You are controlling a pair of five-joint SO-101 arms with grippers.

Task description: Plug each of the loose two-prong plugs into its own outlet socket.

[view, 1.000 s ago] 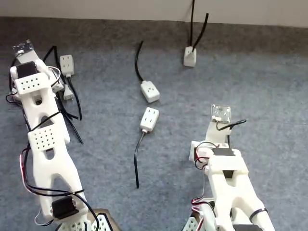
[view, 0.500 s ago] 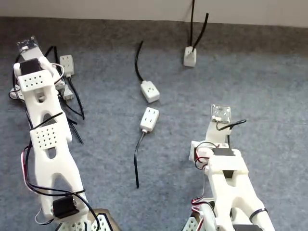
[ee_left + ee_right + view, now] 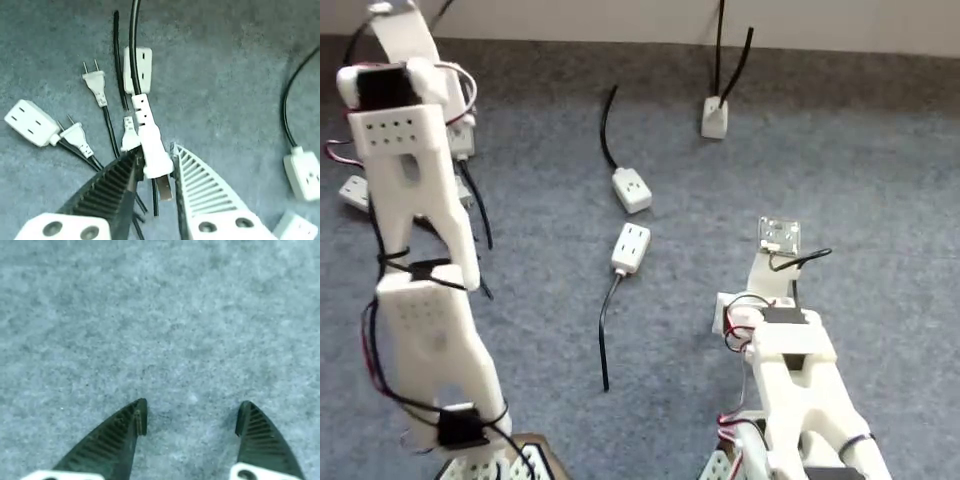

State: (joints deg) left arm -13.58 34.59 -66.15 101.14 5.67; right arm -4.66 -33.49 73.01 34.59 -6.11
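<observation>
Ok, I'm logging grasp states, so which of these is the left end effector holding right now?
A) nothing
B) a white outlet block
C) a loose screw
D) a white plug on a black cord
D: in the left wrist view the left end effector is closed on a white plug, whose black cord runs away from it.

the high view looks steeply down from above the arms' base side over the grey carpet (image 3: 540,330). each wrist view faces the carpet from close up. the left wrist and high views share the far-left outlet block (image 3: 355,190).
</observation>
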